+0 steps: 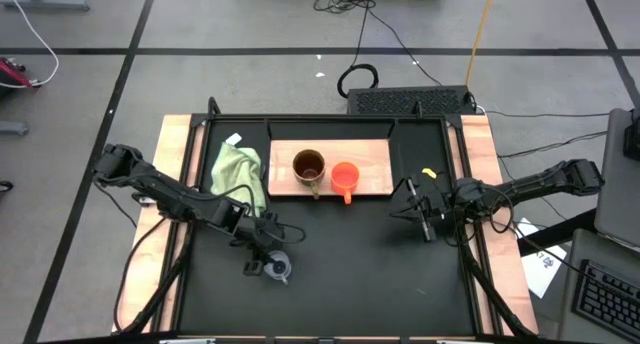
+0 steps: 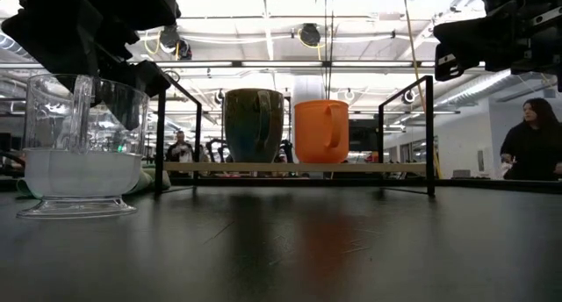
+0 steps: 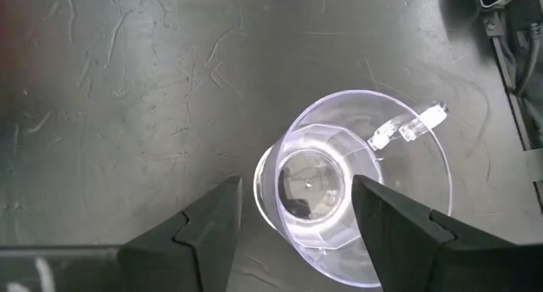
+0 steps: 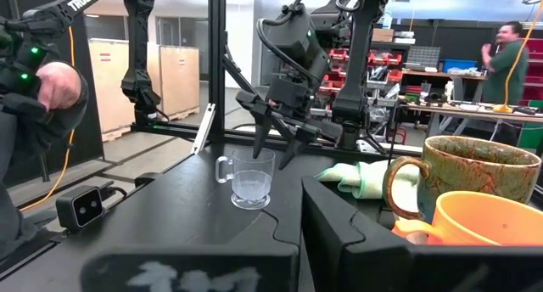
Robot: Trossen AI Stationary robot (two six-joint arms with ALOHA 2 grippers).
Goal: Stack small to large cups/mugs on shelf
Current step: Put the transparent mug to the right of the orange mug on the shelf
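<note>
Presently, item by item. My left end effector [image 3: 293, 220]: poised directly above the clear cup [image 1: 279, 270], fingers spread wide to either side of its rim and not touching it, set so that a straight descent would bracket the wall; the cup's handle [image 3: 407, 126] juts away from the gap between my fingers, so I judge it will not foul them. Clear cup: upright on the black bench [image 1: 340, 274], alone in the near-left part, well apart from the shelf [image 1: 375, 154]. Shelf: a light wooden board at the far middle of the bench, carrying the brown mug [image 1: 308, 167] and the orange cup [image 1: 344, 176] side by side, both upright, nearly touching, not yet nested. Green cloth [image 1: 238, 171]: crumpled just beside the shelf's left end, between my arm's reach and the mugs, a thing to clear on any carry. My right end effector [image 1: 420, 212]: waiting over the bench right of the shelf, fingers closed, holding nothing. Open room: bare bench lies all around the clear cup and between it and the shelf's near edge. Hazard, as I judge it: the shelf's black frame posts [image 2: 430, 135] and the cloth narrow the approach from the left.
</note>
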